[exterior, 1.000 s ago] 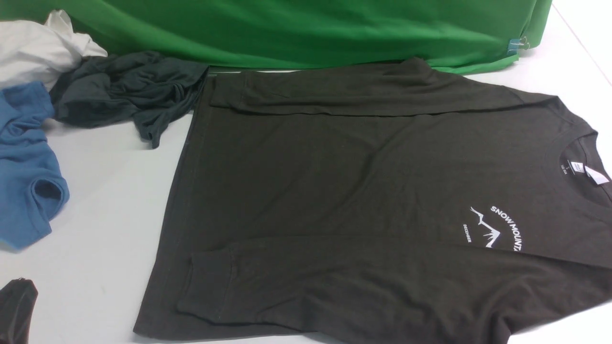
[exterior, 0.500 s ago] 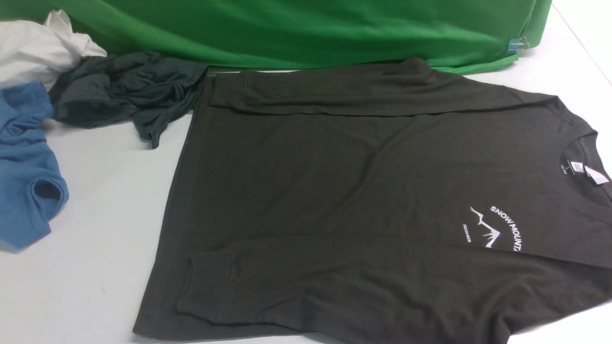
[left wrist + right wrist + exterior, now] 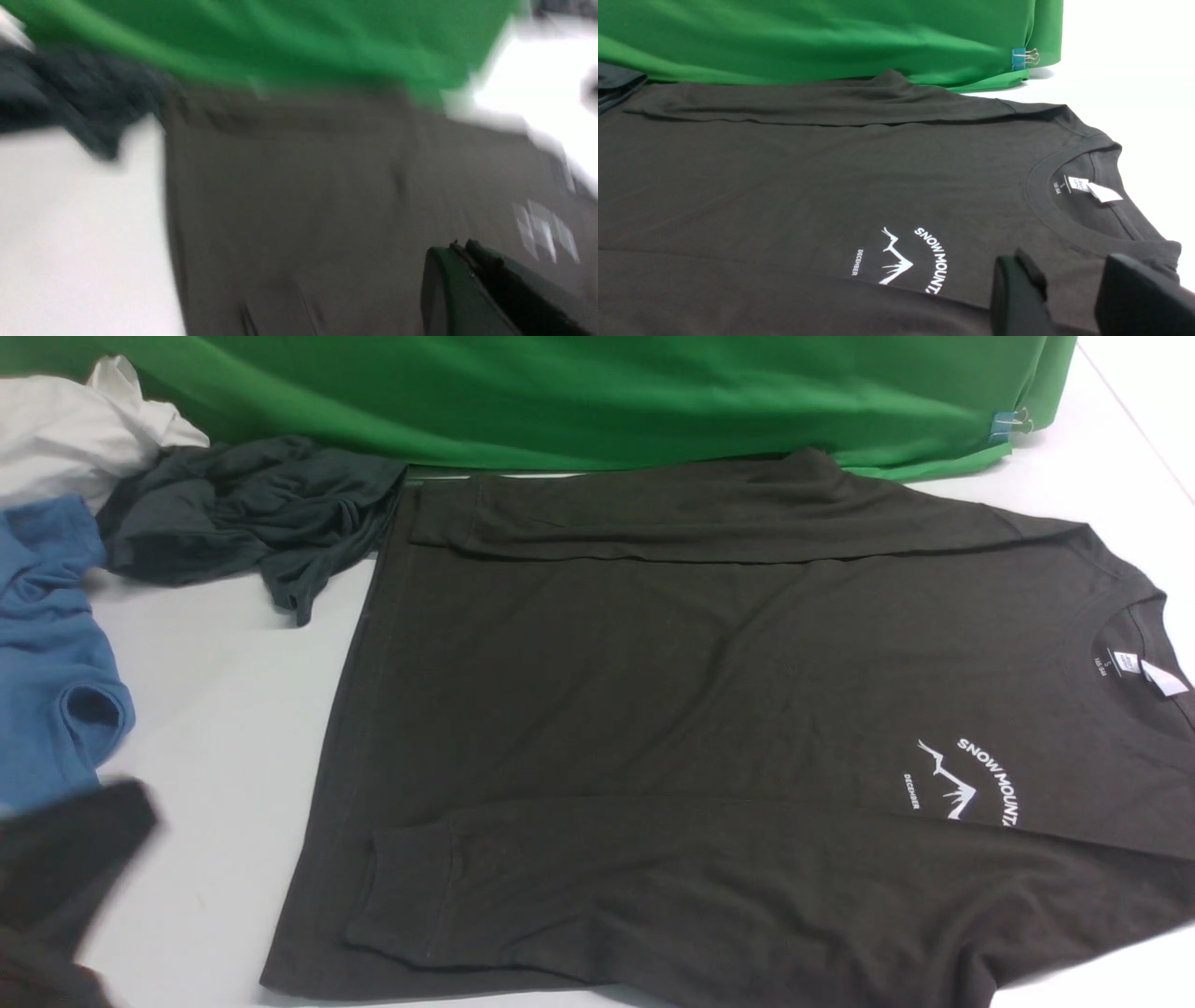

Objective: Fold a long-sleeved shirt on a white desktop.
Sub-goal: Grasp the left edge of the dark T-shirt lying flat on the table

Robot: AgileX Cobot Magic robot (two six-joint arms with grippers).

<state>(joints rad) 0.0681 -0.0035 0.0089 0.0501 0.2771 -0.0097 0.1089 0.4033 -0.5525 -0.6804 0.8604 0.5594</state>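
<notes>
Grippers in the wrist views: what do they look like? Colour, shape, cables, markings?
Left gripper: blurred, dark greenish-black, with rounded, wedge-shaped fingers. Right gripper: matte black, with blocky fingers and thinner tips. No cables or markings visible on either.

Showing a matte greenish-black left claw [image 3: 461,245] with rounded plastic shells meeting along a thin seam; showing a black right claw [image 3: 1069,268] with two blocky, smooth fingers.

I see a green backdrop [image 3: 597,392] at the back (a blue clip [image 3: 1004,425] pinches its right corner); on the left, a crumpled grey garment [image 3: 243,513], blue shirt [image 3: 47,653] and white cloth [image 3: 75,429] lie bunched together.
</notes>
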